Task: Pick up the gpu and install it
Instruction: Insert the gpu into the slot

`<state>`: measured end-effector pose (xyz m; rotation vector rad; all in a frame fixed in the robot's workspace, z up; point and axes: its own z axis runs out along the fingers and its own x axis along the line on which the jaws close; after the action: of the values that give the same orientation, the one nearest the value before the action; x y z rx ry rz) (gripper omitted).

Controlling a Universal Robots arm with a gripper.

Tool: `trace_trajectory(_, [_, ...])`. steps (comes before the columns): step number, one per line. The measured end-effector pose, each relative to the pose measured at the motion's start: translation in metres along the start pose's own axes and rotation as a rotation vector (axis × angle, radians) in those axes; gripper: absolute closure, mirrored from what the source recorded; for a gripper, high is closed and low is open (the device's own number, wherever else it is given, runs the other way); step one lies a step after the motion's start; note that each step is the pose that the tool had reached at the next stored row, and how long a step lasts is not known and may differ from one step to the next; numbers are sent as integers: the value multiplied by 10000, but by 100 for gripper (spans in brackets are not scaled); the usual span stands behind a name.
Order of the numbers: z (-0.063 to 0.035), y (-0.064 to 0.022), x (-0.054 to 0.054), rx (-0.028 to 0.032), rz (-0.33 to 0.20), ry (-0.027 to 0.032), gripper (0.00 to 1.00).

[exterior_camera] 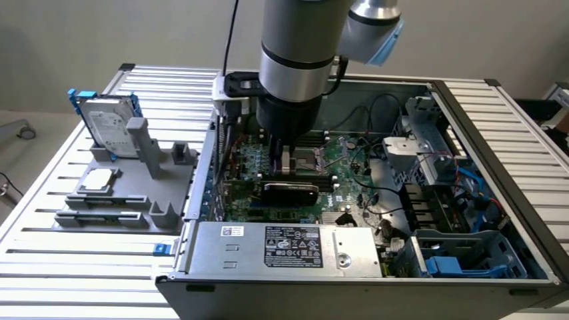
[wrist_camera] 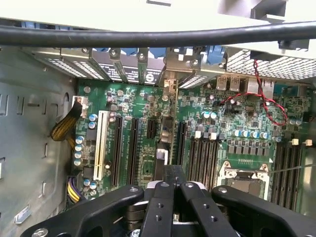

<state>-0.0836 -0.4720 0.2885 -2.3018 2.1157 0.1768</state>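
Upright gpu [wrist_camera: 164, 145], empty claw [wrist_camera: 173, 174] directly above

Above case [exterior_camera: 494, 127]: open on top; the arm [exterior_camera: 294, 60] comes down through the middle.
Board middle: gpu [exterior_camera: 289, 193] on edge, below the empty hand [wrist_camera: 169, 173], splits the slot row.
Beside gpu: empty slots [wrist_camera: 133, 148], low.
Front edge: power supply [exterior_camera: 284, 248] forms a wall.
Exterior view's right: drive cage [exterior_camera: 462, 257] and loose cables [exterior_camera: 382, 193] crowd it.
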Motion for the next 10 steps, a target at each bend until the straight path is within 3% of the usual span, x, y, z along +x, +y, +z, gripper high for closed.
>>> trace_trajectory(10, [43, -2, 4, 0, 199, 199, 89])
